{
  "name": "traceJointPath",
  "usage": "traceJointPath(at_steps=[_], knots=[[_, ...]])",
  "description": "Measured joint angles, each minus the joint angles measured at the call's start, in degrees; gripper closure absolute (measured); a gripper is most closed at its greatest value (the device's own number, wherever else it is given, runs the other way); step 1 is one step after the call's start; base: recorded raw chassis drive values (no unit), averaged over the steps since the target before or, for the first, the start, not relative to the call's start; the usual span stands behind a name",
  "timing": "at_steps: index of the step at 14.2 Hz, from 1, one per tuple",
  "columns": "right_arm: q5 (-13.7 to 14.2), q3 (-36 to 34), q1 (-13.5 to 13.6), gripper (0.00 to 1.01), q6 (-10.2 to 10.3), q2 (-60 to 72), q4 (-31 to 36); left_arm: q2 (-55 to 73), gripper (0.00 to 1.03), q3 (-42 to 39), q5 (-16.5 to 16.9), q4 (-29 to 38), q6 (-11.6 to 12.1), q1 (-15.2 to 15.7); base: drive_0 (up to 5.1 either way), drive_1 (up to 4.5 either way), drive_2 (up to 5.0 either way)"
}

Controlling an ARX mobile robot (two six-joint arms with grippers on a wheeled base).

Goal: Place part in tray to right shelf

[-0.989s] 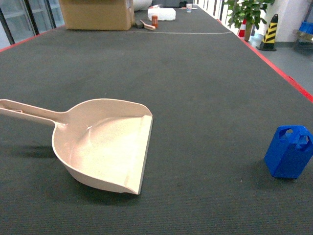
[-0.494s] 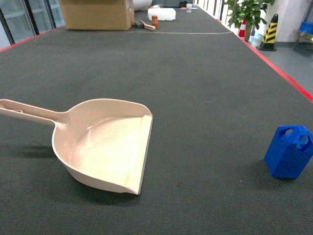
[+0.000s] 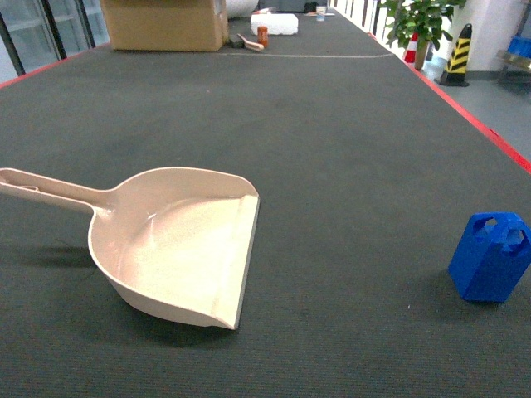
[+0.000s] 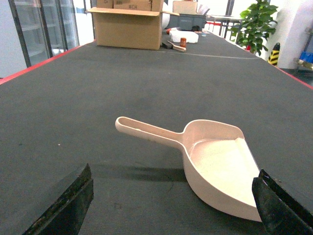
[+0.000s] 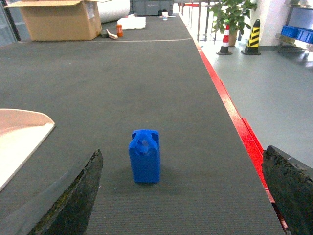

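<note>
The part (image 3: 489, 257), a small bright-blue block, stands upright on the dark mat at the right. The wrist view puts the part (image 5: 145, 156) ahead of my open right gripper (image 5: 182, 152) and left of its centre line, untouched. The tray (image 3: 178, 249), a cream dustpan-shaped scoop, lies at the left, its handle pointing left and its lip facing the part. My left gripper (image 4: 173, 170) is open and empty, short of the tray (image 4: 215, 161). Neither gripper appears in the head view. A steel rack with blue crates (image 5: 296, 33) stands far right; I cannot tell whether it is the right shelf.
The mat's red edge (image 5: 234, 122) runs along the right side, with grey floor beyond it. At the far end are a cardboard box (image 3: 164, 23), a white block (image 3: 275, 23) and a small orange bottle (image 3: 262, 35). A potted plant (image 3: 419, 21) and striped cone (image 3: 455, 55) stand off the mat.
</note>
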Motion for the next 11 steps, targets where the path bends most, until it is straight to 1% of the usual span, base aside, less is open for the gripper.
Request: traceJointPath(at_steps=[11], knots=[[0.00,0.00,0.00,0.03,-0.02,0.00,-0.02,0.00,0.05,0.02,0.00,0.00,0.00,0.00,0.0,0.00,0.0]])
